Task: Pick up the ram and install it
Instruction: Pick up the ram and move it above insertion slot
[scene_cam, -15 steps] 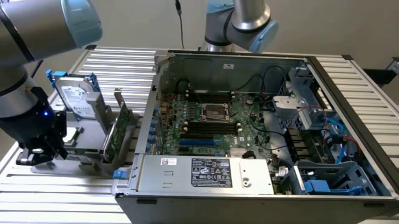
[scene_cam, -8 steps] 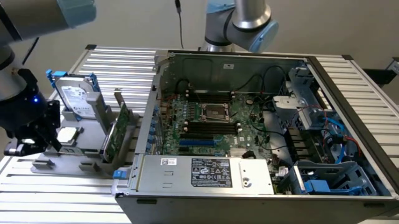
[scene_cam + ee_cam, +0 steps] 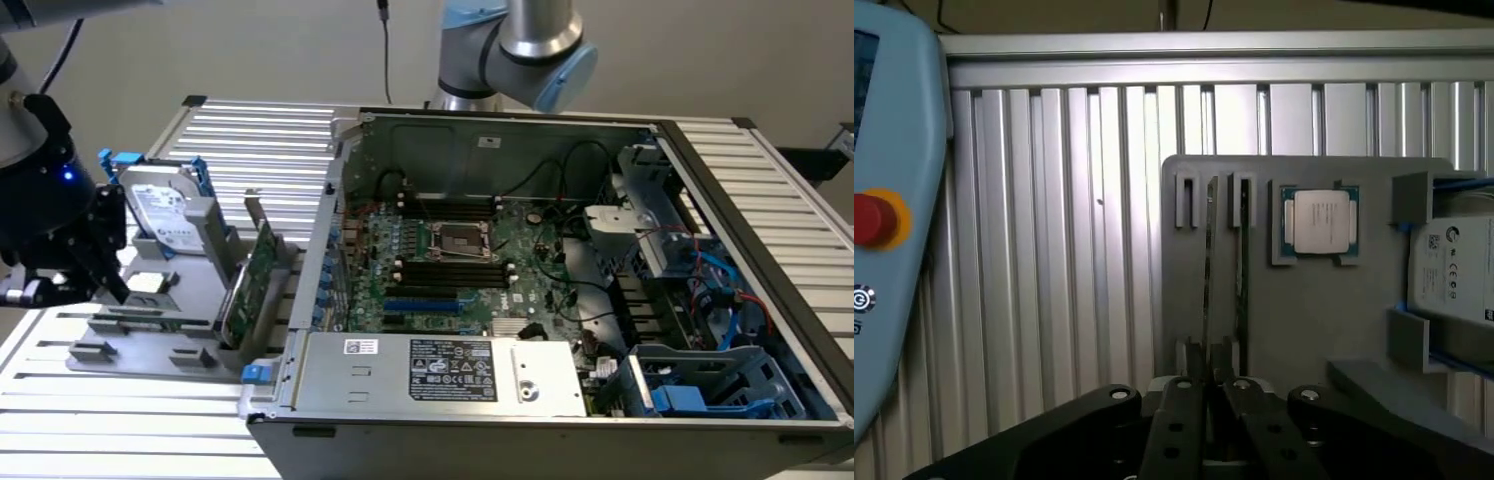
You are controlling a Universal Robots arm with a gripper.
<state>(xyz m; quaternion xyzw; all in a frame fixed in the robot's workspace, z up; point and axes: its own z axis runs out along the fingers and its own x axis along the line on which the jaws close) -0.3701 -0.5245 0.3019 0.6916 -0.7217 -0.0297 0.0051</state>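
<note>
Your end effector [image 3: 1216,388] is clamped on the ram [image 3: 1209,280], which is lifted out of the slots of the gray holder [image 3: 1304,320]; in the exterior view that holder sits at 9 o'clock from the open computer case [image 3: 534,150]

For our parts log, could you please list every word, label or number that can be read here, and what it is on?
No text can be read.
Power supply label: print too small.
Hard drive label: blurred.
Processor: markings too faint.
Blue device with red button: symbol cut off, unreadable.
</note>
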